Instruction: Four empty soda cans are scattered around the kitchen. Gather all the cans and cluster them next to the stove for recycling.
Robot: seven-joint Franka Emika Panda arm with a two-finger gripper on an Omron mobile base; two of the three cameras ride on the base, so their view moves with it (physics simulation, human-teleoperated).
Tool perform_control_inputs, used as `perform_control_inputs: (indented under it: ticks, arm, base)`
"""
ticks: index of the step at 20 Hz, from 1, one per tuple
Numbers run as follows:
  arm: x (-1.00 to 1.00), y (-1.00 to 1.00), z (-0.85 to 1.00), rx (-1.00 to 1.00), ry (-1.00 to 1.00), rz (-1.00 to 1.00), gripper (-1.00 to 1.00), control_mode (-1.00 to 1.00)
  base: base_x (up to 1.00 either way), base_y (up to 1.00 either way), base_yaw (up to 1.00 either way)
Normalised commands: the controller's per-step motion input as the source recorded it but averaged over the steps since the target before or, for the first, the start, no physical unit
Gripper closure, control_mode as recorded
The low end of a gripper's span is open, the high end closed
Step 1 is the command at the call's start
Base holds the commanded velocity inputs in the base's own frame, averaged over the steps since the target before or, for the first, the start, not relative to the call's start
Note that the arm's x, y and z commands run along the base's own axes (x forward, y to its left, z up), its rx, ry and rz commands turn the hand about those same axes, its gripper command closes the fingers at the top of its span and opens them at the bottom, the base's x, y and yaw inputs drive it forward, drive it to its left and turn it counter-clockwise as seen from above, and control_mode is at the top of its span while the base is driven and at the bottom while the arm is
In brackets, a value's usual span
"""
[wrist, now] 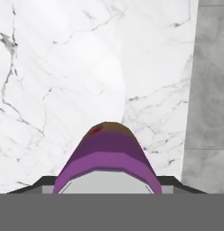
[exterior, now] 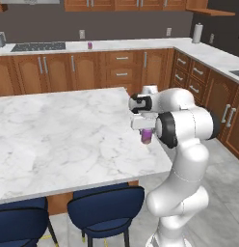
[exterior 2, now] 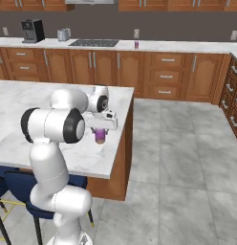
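A purple soda can (exterior: pixel 147 137) stands upright on the white marble island (exterior: pixel 59 135), close to its right edge. My gripper (exterior: pixel 147 131) points straight down over it, and its fingers are shut on the can's sides. In the hand view the can (wrist: pixel 107 149) sits between the two dark fingertips, which touch it left and right. From the right base view the same can (exterior 2: pixel 100 137) hangs just under the hand (exterior 2: pixel 100 130). A second purple can (exterior: pixel 89 45) stands on the back counter, a little right of the stove (exterior: pixel 38 47).
Blue stools (exterior: pixel 107 207) are tucked under the island's near side. A paper-towel roll (exterior: pixel 197 33) stands in the back right corner. A coffee machine (exterior 2: pixel 32 30) and an electric kettle sit left of the stove. Grey floor (exterior 2: pixel 177 158) lies right of the island.
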Motion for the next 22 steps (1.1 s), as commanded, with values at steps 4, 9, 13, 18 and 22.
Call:
perform_control_inputs:
  ticks: [4,9,13,18,22]
  arm:
    - [-0.32,0.04,0.62,0.00,0.00,0.03,1.00,-1.00]
    - [-0.45,0.09,0.55,0.00,0.01,0.03,1.00,-1.00]
    - [-0.54,0.14,0.32,-0.01,0.00,0.03,1.00,-1.00]
    - [-0.39,0.04,0.34,-0.01,0.00,0.03,1.00,-1.00]
    - [-0.32,0.00,0.31,0.00,0.00,0.04,1.00,-1.00]
  base:
    - [0.00,0.00,0.00]
    - [0.00,0.00,0.00]
    - [0.00,0.00,0.00]
    - [0.00,0.00,0.00]
    - [0.00,0.00,0.00]
